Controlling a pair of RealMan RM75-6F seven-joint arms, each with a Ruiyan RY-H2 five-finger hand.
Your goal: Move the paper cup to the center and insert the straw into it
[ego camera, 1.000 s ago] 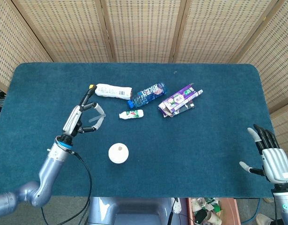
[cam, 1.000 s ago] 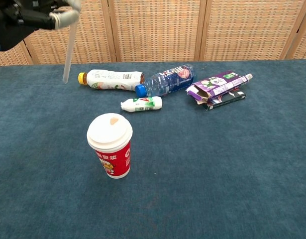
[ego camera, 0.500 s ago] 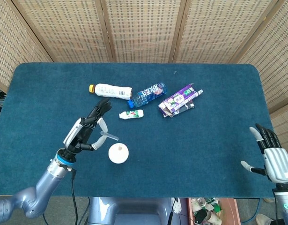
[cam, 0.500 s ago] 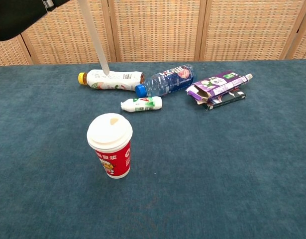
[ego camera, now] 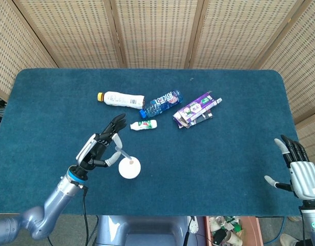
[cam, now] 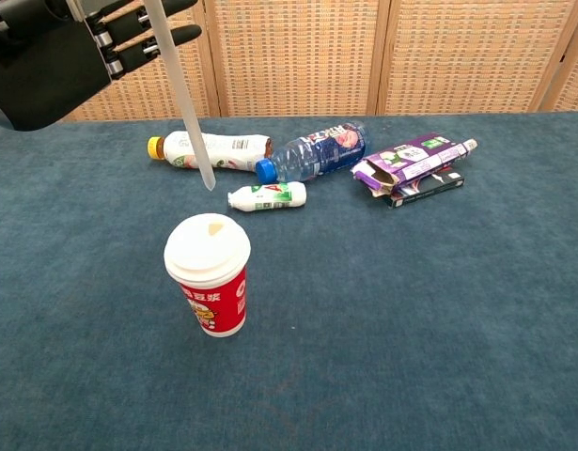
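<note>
Swung up and right since a second ago, toward the cup: left hand (ego camera: 101, 148), clamped on the straw (cam: 181, 99), other fingers spread. Blue table (ego camera: 234, 154) underneath. Right hand (ego camera: 299, 174) held still above the near right edge, fingers apart, holding nothing. Paper cup (cam: 210, 273) upright, white lid on, near the front centre-left. Straw tilted, lower tip hanging just above and behind the lid, not yet in the opening. Lying behind the cup: white bottle (ego camera: 121, 99), blue-capped bottle (ego camera: 161, 104), crushed purple carton (ego camera: 195, 109), small milk bottle (ego camera: 143, 125)
</note>
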